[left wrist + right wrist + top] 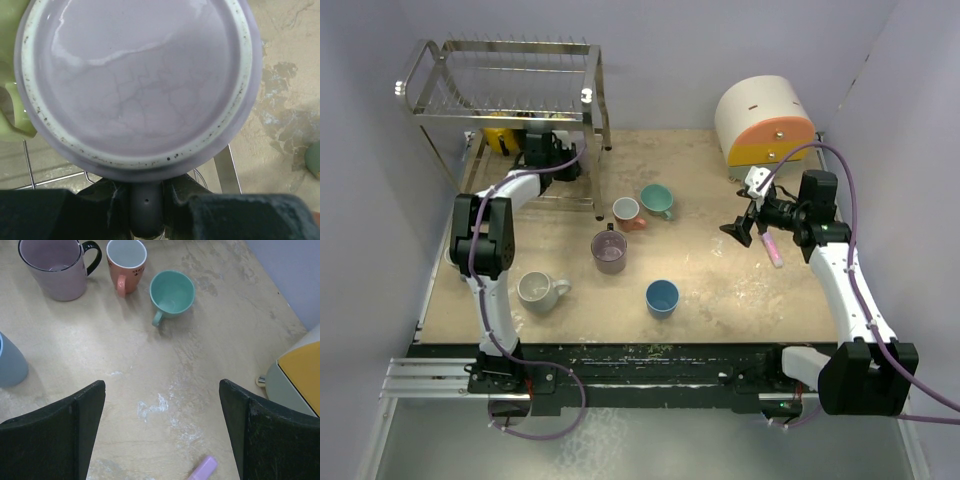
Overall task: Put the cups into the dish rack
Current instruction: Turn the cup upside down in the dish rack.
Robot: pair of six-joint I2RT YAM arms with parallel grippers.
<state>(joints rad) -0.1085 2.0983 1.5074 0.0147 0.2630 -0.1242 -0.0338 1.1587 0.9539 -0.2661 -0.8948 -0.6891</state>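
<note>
Your left gripper (146, 202) is pinching the handle of the lavender mug (137, 80); its crazed base is filling the view, cropping a green mug (6, 45) at nine o'clock; right gripper (161, 405) gaping wide

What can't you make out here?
Top view: the rack's wires and the left arm hide what the left hand holds.
Left wrist view: the lavender mug fills the frame, hiding most of the rack; the left edge cuts the green mug.
Right wrist view: edges cut off the blue mug and pink stick.

The fingers (112, 205) grip the lavender mug (137, 80) by its handle.
</note>
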